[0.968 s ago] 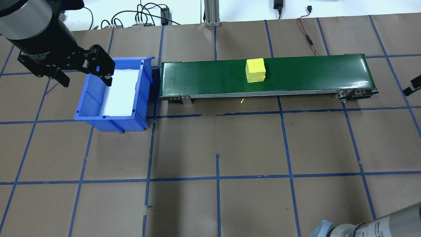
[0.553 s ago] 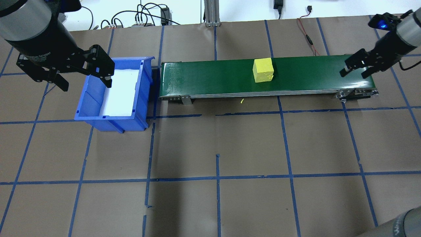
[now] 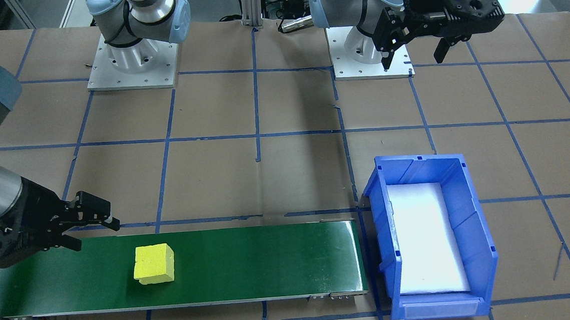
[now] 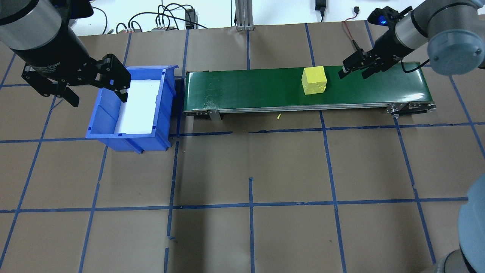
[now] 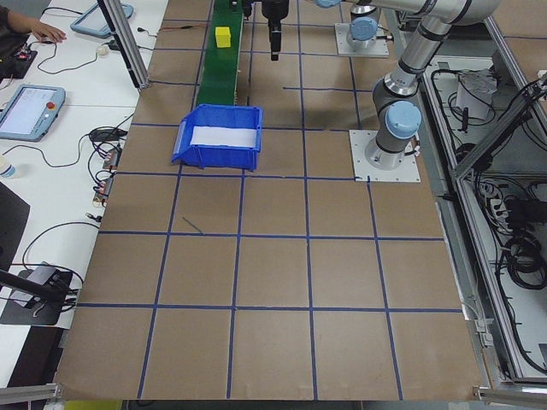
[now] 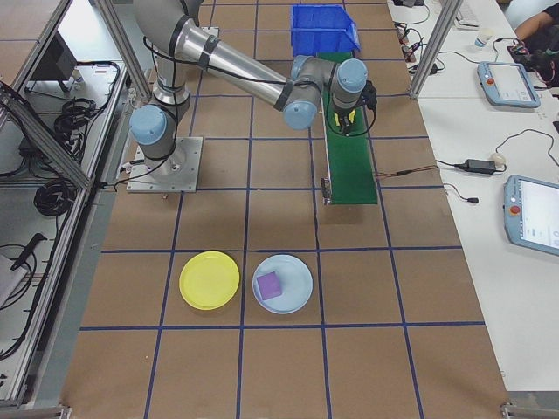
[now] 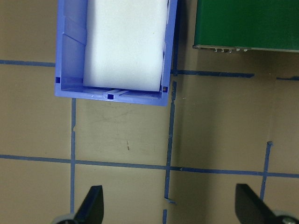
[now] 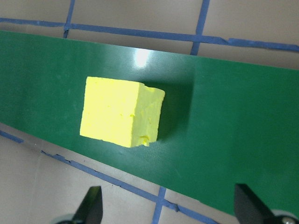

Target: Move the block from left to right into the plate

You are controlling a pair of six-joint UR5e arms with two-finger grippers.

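Block (image 4: 314,80) carried further right along the green belt (image 4: 246,88); right tool (image 4: 353,68) swung in just beside it, fingers apart (lined up to intercept). Left tool (image 4: 96,84) agape by blue bin (image 4: 113,117), idle. Yellow plate (image 6: 210,279) far off, empty.

Bare green conveyor belt (image 4: 246,89) surrounds the yellow foam block (image 4: 314,80) on every side; the blue plastic bin (image 4: 130,108) stands well apart.

Bright even overhead light, soft shadows, glare spot on belt (image 8: 141,57), side views perhaps slightly soft
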